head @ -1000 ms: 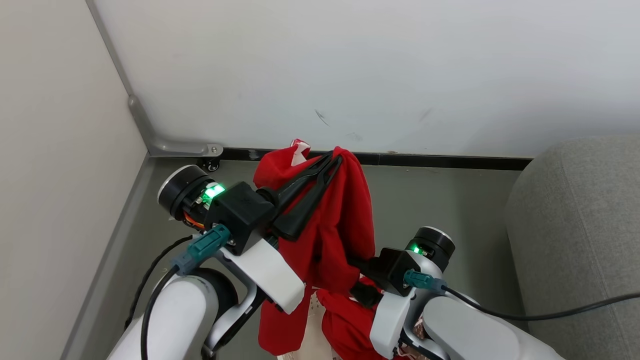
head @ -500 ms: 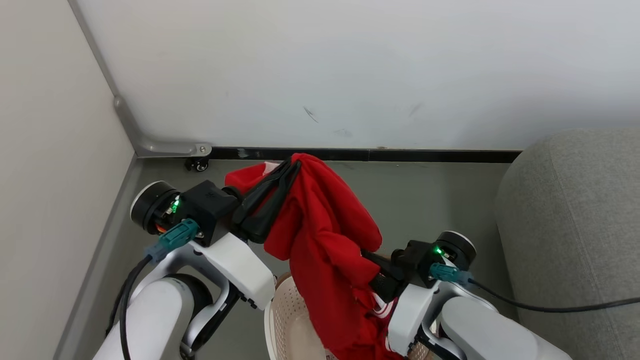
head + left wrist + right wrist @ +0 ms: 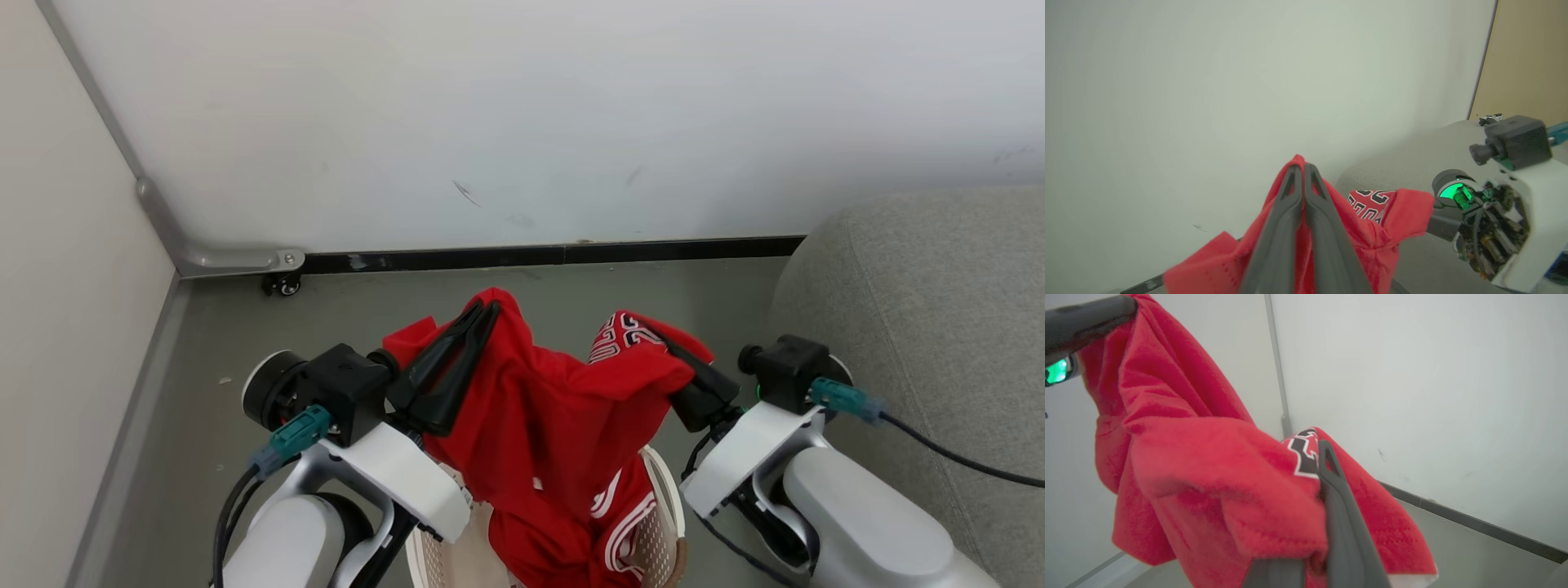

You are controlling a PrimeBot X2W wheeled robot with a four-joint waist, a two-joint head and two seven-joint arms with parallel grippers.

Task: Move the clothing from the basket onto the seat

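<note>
- Clothing [image 3: 539,408] hung limp between both grippers, its lower folds trailing into the basket [image 3: 665,490] beside the seat [image 3: 922,310].
- Left gripper [image 3: 483,310] was clamped on a red fold, and right gripper [image 3: 669,351] pinched the lettered edge.
- Fabric looked light and floppy, so high, bunched holds probably suited it.

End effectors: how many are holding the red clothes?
2. The left end effector pinches the red clothing at its left peak. The right end effector grips the other peak. The cloth hangs down into the basket.

White wall [image 3: 522,106], grey floor [image 3: 245,343]
</note>
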